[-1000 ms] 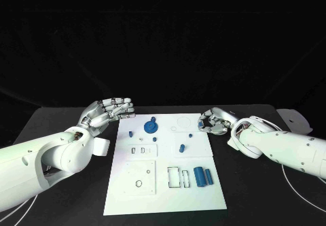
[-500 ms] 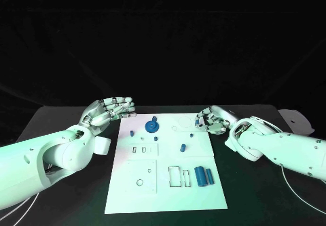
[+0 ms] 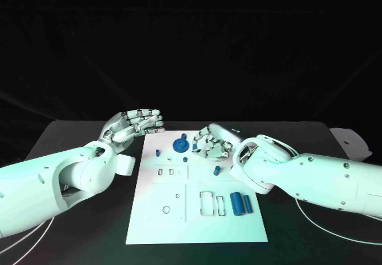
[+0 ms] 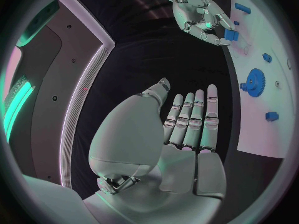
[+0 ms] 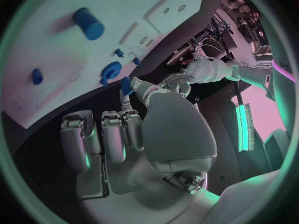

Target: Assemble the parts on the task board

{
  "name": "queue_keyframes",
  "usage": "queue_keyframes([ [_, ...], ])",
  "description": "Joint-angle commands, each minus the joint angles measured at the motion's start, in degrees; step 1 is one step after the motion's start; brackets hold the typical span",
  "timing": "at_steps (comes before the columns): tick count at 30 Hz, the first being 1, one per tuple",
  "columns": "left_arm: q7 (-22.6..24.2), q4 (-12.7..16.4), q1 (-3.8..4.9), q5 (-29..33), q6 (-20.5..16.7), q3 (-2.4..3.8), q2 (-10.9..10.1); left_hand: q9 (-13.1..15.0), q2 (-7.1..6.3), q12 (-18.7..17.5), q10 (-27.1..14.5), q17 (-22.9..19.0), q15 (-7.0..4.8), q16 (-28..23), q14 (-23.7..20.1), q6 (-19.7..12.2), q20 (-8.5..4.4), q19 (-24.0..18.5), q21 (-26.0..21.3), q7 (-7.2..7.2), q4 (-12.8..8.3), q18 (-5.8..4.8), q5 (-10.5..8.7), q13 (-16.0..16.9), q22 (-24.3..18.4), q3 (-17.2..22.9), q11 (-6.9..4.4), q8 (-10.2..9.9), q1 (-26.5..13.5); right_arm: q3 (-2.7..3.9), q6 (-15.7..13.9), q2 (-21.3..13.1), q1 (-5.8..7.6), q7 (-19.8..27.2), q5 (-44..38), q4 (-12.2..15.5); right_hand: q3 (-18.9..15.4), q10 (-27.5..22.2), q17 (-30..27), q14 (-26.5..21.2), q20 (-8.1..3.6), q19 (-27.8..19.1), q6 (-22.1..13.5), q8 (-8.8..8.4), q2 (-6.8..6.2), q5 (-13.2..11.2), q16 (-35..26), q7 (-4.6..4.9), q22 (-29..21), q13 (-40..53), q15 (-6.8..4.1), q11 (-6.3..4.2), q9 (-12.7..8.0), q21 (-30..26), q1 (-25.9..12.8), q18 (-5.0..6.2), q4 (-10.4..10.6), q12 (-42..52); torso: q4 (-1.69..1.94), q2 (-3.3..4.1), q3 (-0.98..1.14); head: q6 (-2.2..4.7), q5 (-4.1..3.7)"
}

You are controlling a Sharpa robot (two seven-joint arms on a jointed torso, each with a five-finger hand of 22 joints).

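Black table carries the white board, where the right hand pinches a small blue part over blue pieces while the left hand hangs empty, fingers apart.

Head camera high, looking down over the task board, left wrist fisheye close behind its own left hand, right wrist fisheye likewise behind the right hand, all sharing the board's far end with the blue gear

Flat black matte counter carries large white rectangular task board plate, lying flat at counter's middle w/ long side running front to back. White rounded flat object sits at counter's far right edge, well apart from board
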Motion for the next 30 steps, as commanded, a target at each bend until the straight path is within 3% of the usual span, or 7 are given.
queue_keyframes([
  [1,0.4,-0.2,0.04,-0.1,0.9,0.04,0.4,-0.1,0.11,0.0,-0.3,0.0,0.12,-0.3,-0.2,-0.3,0.31,-0.2,-0.3,4.65,0.0,0.70,0.28,0.0,-0.1,0.2,-0.12,0.1,-0.2,-0.18,1.5,1.7,-0.41,-6.1,-5.3,-0.2,0.3,0.2,15.1,6.1,-0.29,6.0,0.0,1.35,0.27,0.3,0.3,-0.34,15.1,9.1,-0.06,-0.06,1.8,0.3,-0.1,-0.39,0.0,0.0,0.06,-0.10,-0.16,-0.34,0.57],
  [11,0.4,-0.5,0.05,-0.1,0.9,0.04,1.0,-0.1,0.11,0.0,-0.3,0.0,0.12,-0.3,-0.2,-0.3,0.31,-0.2,-0.3,4.65,0.0,0.70,0.28,0.0,-0.1,0.2,-0.12,0.1,-0.2,-0.77,3.4,6.8,-2.71,-9.6,-9.3,-1.9,0.2,0.2,15.1,6.1,-0.28,6.0,0.0,1.64,0.03,0.3,0.3,-0.37,15.1,9.1,-0.08,-0.09,1.9,0.3,-0.7,-0.39,0.1,0.0,-0.03,0.04,-0.06,-1.21,2.17],
  [17,0.4,-0.4,0.06,-0.1,0.8,0.05,1.0,-0.1,0.11,0.0,-0.3,0.0,0.12,-0.3,-0.2,-0.3,0.31,-0.2,-0.3,4.65,0.0,0.70,0.28,0.0,-0.1,0.2,-0.12,0.1,-0.2,-0.94,3.4,8.1,-3.90,-10.6,-12.2,-2.4,0.1,0.2,15.1,6.1,-0.28,6.0,0.0,1.81,-0.10,0.1,0.3,-0.41,15.1,9.2,-0.10,-0.11,2.0,0.3,-1.2,-0.39,0.2,0.1,-0.03,0.06,-0.04,-1.72,2.48],
  [30,0.4,-0.4,0.06,-0.1,0.9,0.05,1.0,-0.1,0.10,0.0,-0.3,0.0,0.12,-0.4,-0.1,-0.3,0.31,-0.2,-0.3,4.64,0.0,0.71,0.28,0.0,-0.1,0.2,-0.13,0.1,-0.3,-1.02,2.3,9.5,-4.69,-10.8,-15.0,-2.7,0.1,0.3,15.1,6.1,-0.28,6.0,0.0,1.88,-0.21,0.1,0.3,-0.42,15.1,9.2,-0.11,-0.12,2.1,0.3,-1.3,-0.39,0.3,0.1,-0.02,-0.03,-0.04,-2.16,3.06],
])
